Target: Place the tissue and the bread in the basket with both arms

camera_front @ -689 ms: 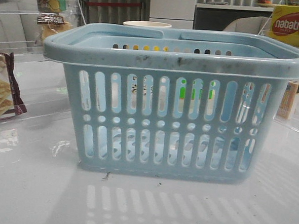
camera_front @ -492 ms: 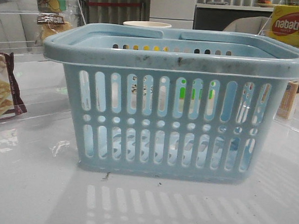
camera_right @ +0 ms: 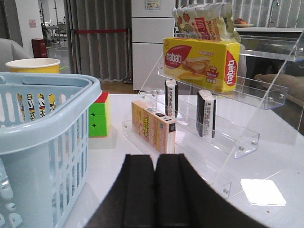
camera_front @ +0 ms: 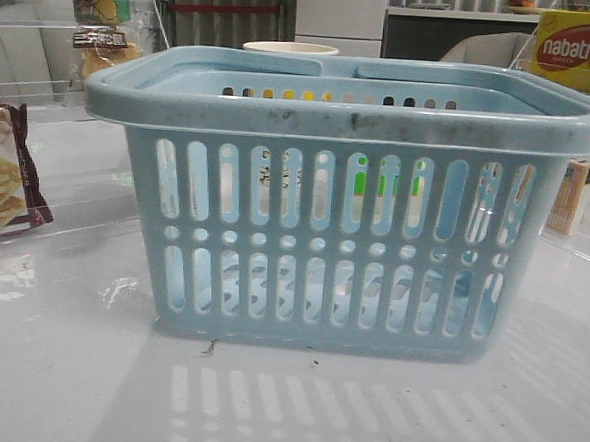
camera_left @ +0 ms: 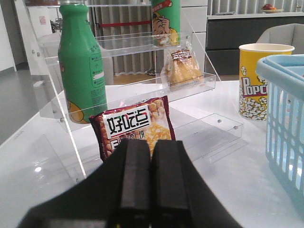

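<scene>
Light blue basket (camera_front: 346, 209) upright at centre of table (camera_front: 56, 367); wrapped bread (camera_left: 183, 69) on clear shelf (camera_left: 142, 97) at left, behind cracker packet (camera_left: 135, 128); dark tissue packs (camera_right: 206, 114) on right-hand rack (camera_right: 247, 133); left gripper (camera_left: 142, 161) and right gripper (camera_right: 156, 173) both closed, empty.

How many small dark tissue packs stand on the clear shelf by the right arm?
2, both upright on the middle step of the clear shelf: one tissue pack under the nabati box, the other beside it. More may be hidden.
</scene>
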Robot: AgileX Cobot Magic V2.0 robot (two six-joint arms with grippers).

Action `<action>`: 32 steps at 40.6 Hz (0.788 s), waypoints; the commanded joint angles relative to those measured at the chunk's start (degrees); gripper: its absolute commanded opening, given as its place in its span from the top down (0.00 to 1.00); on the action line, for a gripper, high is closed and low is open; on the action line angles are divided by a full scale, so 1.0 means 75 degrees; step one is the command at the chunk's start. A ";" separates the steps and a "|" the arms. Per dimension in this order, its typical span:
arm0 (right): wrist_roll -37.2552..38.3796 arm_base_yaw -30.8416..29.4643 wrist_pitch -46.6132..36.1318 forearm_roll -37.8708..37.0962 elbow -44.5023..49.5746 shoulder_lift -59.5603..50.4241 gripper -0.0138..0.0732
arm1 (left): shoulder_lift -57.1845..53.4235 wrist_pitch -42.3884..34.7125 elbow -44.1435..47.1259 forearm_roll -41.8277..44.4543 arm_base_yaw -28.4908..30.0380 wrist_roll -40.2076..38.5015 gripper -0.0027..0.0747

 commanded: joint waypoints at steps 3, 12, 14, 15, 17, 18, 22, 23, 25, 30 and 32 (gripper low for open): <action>-0.0004 -0.0026 -0.0697 -0.0041 0.0005 -0.0128 0.78 | -0.0118 -0.0713 -0.0005 -0.0050 0.0020 -0.0007 0.85; -0.0004 -0.0007 -0.0788 -0.0041 -0.0145 -0.0128 0.78 | -0.0118 -0.1398 -0.0136 -0.0069 0.0020 -0.0007 0.85; -0.0004 -0.0007 -0.0627 -0.0041 -0.0352 -0.0128 0.78 | -0.0118 -0.1417 -0.0297 -0.0069 0.0020 -0.0007 0.85; -0.0004 -0.0007 -0.0527 -0.0041 -0.0511 -0.0128 0.78 | -0.0118 -0.1417 -0.0427 -0.0069 0.0020 -0.0007 0.85; -0.0004 -0.0007 -0.0308 -0.0041 -0.0850 -0.0128 0.78 | -0.0118 -0.1279 -0.0713 -0.0069 0.0020 -0.0007 0.85; -0.0004 -0.0007 -0.0196 -0.0051 -0.1064 -0.0128 0.78 | -0.0118 -0.1177 -0.0851 -0.0069 0.0020 -0.0007 0.85; -0.0012 -0.0007 0.0335 -0.0089 -0.1967 -0.0048 0.78 | -0.0102 -0.0674 -0.1664 -0.0134 0.0020 -0.0007 0.85; -0.0012 -0.0007 0.0455 -0.0105 -0.2165 -0.0030 0.78 | -0.0102 -0.0514 -0.1845 -0.0134 0.0020 -0.0007 0.85; -0.0017 -0.0007 0.0728 -0.0180 -0.2627 0.0086 0.78 | -0.0102 -0.0224 -0.2275 -0.0134 0.0020 -0.0007 0.85; -0.0017 -0.0007 0.1404 -0.0430 -0.3828 0.0560 0.78 | -0.0022 0.0490 -0.3377 -0.0134 0.0020 -0.0007 0.85; -0.0017 -0.0007 0.1683 -0.0530 -0.4286 0.0862 0.78 | 0.0107 0.0758 -0.3802 -0.0134 0.0020 -0.0007 0.85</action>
